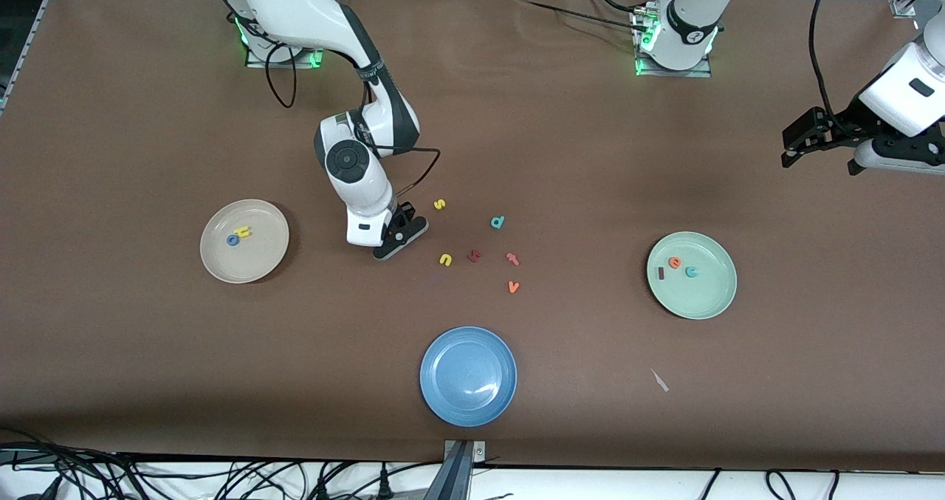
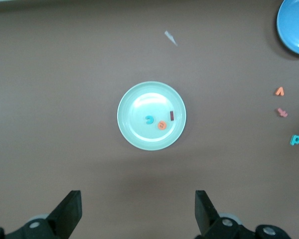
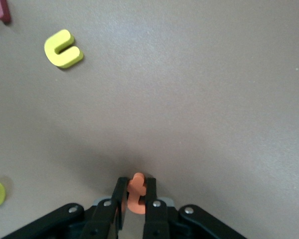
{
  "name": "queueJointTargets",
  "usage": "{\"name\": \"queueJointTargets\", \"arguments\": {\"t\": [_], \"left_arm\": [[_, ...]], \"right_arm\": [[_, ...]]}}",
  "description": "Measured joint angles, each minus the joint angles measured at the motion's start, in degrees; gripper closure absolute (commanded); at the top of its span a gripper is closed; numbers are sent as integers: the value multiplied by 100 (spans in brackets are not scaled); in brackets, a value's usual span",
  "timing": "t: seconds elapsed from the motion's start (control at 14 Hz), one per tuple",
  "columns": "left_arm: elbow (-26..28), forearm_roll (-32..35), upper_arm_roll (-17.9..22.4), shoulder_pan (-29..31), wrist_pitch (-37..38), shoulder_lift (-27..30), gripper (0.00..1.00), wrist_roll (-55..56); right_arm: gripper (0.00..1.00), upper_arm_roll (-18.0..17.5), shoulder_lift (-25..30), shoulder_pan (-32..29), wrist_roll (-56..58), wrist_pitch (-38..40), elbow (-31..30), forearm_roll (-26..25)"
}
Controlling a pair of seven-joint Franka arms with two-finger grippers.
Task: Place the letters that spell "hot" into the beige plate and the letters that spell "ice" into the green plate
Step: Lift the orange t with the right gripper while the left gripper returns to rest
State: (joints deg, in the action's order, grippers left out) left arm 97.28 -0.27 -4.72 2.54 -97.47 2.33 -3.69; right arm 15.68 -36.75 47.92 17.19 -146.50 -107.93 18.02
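We see the right tool (image 1: 390,250) low on the brown desk (image 1: 148,116), between the beige plate (image 1: 273,252) and the scatter of loose letters, its fingers (image 3: 120,191) pinched narrow on the orange t (image 3: 135,191), which stands upright between them in the right wrist view. In the beige plate lie the yellow h (image 1: 243,231) and the blue o (image 1: 232,240), touching each other. Just beside the tool sits a yellow n (image 1: 445,260), then a dark red letter (image 1: 474,255), a pinkish-red t (image 1: 512,258) and an orange v (image 1: 513,286); a yellow s (image 1: 439,204) and a teal d (image 1: 497,222) lie farther from the front camera.

Toward the left arm's end, the green plate (image 1: 701,304) holds the dark red i (image 1: 661,272), the orange e (image 1: 674,262) and the teal c (image 1: 691,272), close together. The left tool (image 2: 138,211) waits high over bare desk near that plate, its fingers (image 2: 70,209) spread wide and holding nothing. A blue plate (image 1: 468,376) sits nearest the front camera, with a small pale scrap (image 1: 659,380) well apart from it.
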Motion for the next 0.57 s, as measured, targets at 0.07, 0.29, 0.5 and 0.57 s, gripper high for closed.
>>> {"name": "queueJointTargets", "arguments": {"t": [0.07,0.29,0.5,0.57], "left_arm": [[-9,0,14,11,15,-22,0,4],[-26,0,19,29,72,-56,0,54],[-67,-25,12,24,146,-56,0,78],[-102,-98,7,14,153,-56,0,81]], "right_arm": [[100,1,2,1,-54,99,57,15],[100,177,82,-7,-152,513,185,22],[100,750,305,-47,-45,1264,203,23],[100,965,383,-68,128,1464,179,23]]}}
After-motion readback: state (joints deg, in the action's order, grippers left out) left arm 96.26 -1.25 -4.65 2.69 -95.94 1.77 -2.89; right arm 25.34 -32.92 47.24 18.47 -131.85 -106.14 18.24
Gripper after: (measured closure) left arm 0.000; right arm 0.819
